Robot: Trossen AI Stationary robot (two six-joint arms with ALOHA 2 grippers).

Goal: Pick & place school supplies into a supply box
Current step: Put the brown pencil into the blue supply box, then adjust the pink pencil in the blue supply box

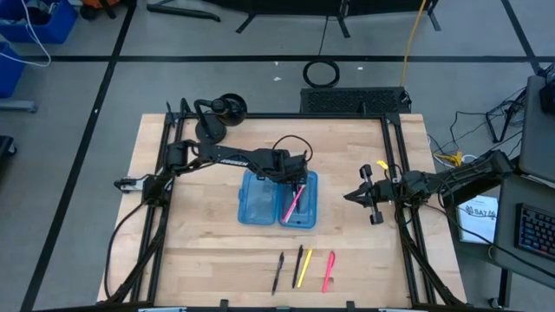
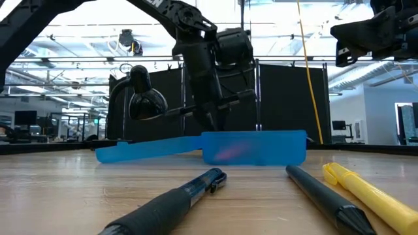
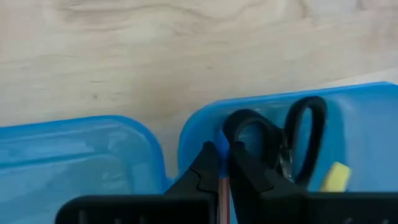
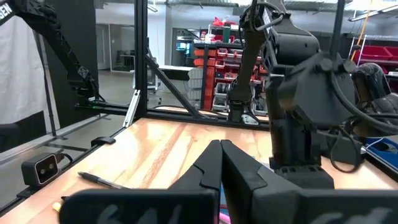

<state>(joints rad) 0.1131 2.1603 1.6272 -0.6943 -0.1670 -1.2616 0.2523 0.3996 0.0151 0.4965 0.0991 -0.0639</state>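
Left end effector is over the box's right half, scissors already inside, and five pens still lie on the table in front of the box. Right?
Nearly. Only four pens remain on the table, not five; the high view shows two black, one yellow and one pink. The rest holds: the left end effector is over the right half of the supply box, and the left wrist view shows the scissors inside.

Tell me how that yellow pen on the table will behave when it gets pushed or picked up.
The yellow pen looks slim and round-bodied, so a sideways push will probably roll it toward the black pen right beside it. It looks stiff and light, and should lift without bending. Its smooth casing may slip in a loose grip.
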